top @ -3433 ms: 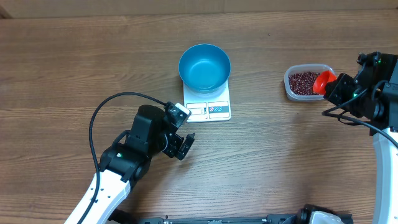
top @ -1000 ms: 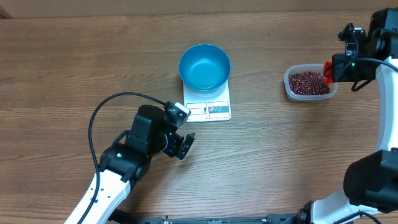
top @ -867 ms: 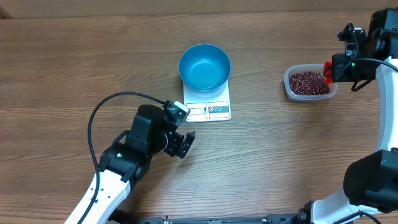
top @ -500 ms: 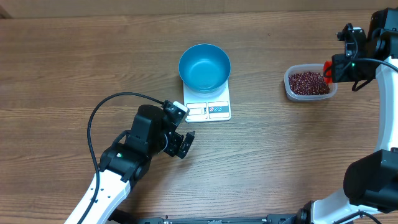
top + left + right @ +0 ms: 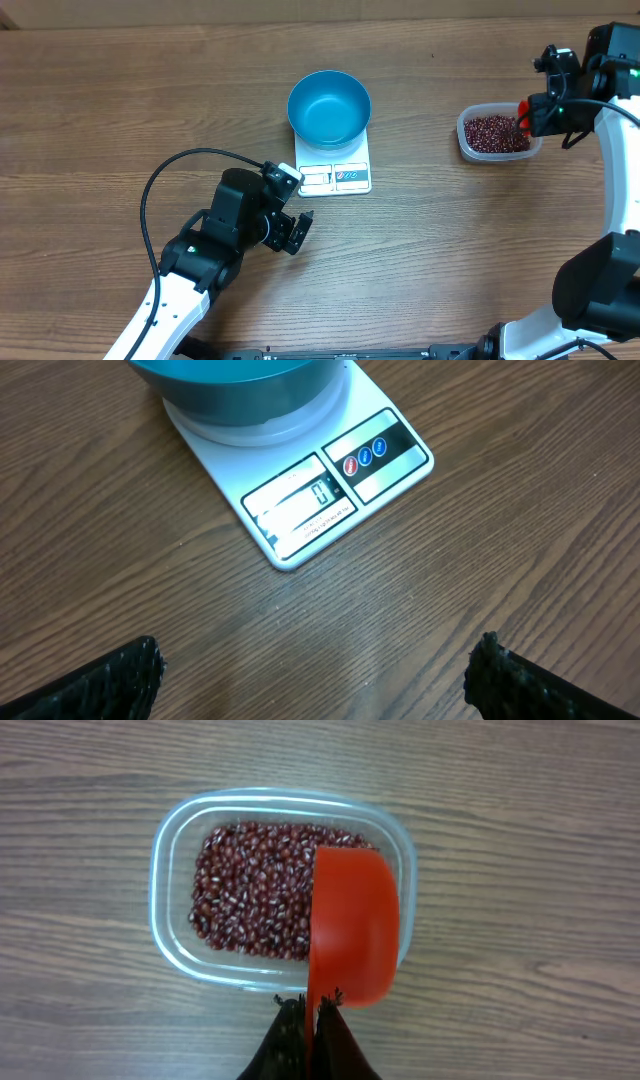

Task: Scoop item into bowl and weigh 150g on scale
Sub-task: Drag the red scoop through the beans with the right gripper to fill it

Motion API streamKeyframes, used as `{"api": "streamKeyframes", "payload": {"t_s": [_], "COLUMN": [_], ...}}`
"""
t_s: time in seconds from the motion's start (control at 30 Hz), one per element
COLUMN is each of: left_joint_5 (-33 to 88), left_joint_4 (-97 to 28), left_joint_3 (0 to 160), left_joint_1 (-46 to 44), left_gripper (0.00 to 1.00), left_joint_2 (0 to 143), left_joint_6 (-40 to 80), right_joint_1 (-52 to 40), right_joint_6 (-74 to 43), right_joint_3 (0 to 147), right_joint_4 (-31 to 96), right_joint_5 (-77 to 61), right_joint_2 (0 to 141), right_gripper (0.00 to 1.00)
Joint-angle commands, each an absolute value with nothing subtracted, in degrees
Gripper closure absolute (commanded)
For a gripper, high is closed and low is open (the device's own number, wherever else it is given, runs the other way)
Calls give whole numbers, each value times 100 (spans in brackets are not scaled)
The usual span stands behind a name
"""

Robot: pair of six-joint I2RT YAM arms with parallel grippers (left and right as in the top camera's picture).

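Blue plastic shows bare inside the bowl (image 5: 329,107); we see no beans (image 5: 250,890) in it; it sits on the far end of the scale (image 5: 335,175), leaving the display (image 5: 300,505) uncovered, though its reading is too small for us to make out.

All the beans we can see lie in the clear tub (image 5: 157,895), well to the right of the scale on the bench (image 5: 100,100); none are spilled around it.

Our right claw (image 5: 312,1010) is closed on the handle of a red scoop (image 5: 355,935); the scoop lies across the right part of the tub and reaches a little past its rim; we cannot tell whether it touches the beans or carries any.

Our left claw (image 5: 315,680) is spread wide and grips nothing; it hangs over the bench just short of the display end of the scale, apart from it.

We judge the task to be near its start; the setting-up looks done, with the bowl on the scale and the scoop in hand; no beans have reached the bowl; what is left is filling the scoop, carrying it across to the bowl, tipping it in, and repeating, likely with smaller loads near the end, until the display shows the target weight.
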State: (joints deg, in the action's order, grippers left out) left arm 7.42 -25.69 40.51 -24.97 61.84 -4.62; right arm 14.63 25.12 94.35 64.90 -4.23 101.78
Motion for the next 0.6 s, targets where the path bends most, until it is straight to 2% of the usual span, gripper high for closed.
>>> {"api": "streamKeyframes", "payload": {"t_s": [0.0, 0.57], "left_joint_5": [690, 690], "left_joint_4": [-2561, -2561], "left_joint_3": [4032, 4032], "left_joint_1": [-2477, -2475], "left_gripper": [1, 0], "left_joint_2": [6215, 6215], "left_joint_6": [-408, -408], "right_joint_1": [1487, 1525], "right_joint_6": [2567, 2211], "right_joint_3": [9264, 8086], "right_joint_4": [6361, 5017], "right_joint_5": [-386, -285], "right_joint_2": [10252, 10300], "right_gripper": [96, 96]}}
